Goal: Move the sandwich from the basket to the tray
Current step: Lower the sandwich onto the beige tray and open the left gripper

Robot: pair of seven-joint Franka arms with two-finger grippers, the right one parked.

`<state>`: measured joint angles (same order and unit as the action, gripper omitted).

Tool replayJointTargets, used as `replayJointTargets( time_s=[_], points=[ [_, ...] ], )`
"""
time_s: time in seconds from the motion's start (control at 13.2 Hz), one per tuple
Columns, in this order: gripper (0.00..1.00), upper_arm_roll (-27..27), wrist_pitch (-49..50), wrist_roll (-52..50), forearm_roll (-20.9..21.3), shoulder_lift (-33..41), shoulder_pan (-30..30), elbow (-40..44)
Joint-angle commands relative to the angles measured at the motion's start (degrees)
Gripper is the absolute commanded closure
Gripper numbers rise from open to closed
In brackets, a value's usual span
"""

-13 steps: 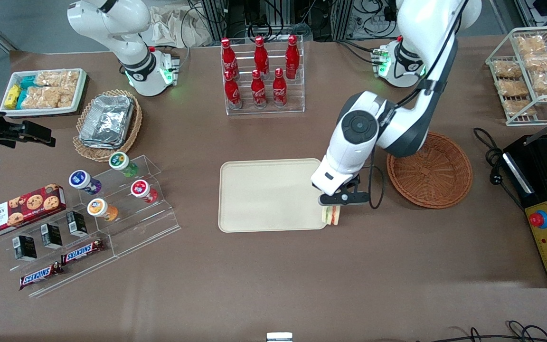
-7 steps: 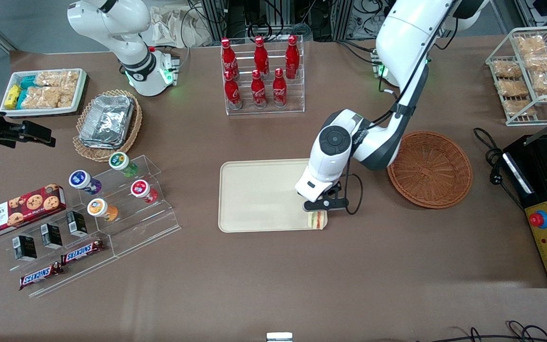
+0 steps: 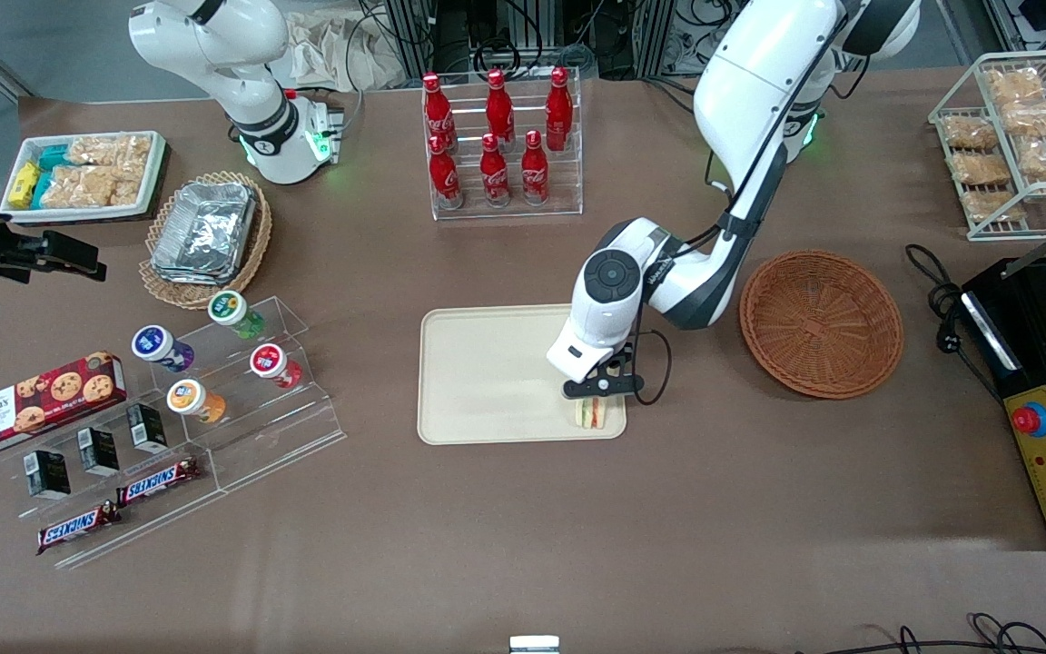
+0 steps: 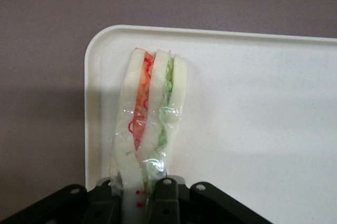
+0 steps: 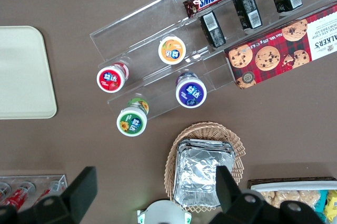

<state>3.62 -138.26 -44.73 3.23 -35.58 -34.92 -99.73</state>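
The tray (image 3: 496,372) lay mid-table, bare except at its corner nearest the front camera on the working arm's side. Over that corner the gripper (image 3: 594,400) hung with the sandwich (image 3: 589,414) clamped between its fingers, wedge pointing down, filling layers edge-on. In the wrist view the sandwich (image 4: 150,124) sat inside the tray rim (image 4: 92,56), close to the corner; whether its tip touched the surface or hung just above could not be told. The basket (image 3: 821,324) stood well apart toward the working arm's end, nothing visible in it. Judged step: carry over, set-down in hand. Next move probably called for lowering until the wedge rested on the tray, then opening the fingers and lifting straight up, and nudging inward first might be safer given how near the rim it was. The fingertips themselves were cut off in the wrist view, and the arm's wrist hid the top of the sandwich in the front view.
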Motion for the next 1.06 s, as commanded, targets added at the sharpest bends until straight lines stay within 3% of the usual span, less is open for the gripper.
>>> replayJointTargets(
  time_s=[0.0,0.3,0.53,0.61,0.68,0.76,0.99],
  points=[
    [0.99,-0.72,-2.36,-1.50,1.86,0.95,-0.68,-3.80],
    [0.95,-0.72,-3.15,-2.81,1.87,2.09,-1.56,-6.88],
    [0.77,-0.80,-3.15,-2.82,1.87,2.01,-1.65,-6.97],
    [0.41,-0.89,-3.15,-2.82,1.87,2.01,-1.56,-6.89],
    [0.26,-0.89,-3.15,-2.82,1.87,1.92,-1.47,-6.89],
    [0.03,-0.89,-3.15,-2.91,1.87,1.92,-1.56,-6.89],
    [0.01,-0.89,-2.98,-2.56,1.87,2.53,-1.03,-6.45]
  ],
)
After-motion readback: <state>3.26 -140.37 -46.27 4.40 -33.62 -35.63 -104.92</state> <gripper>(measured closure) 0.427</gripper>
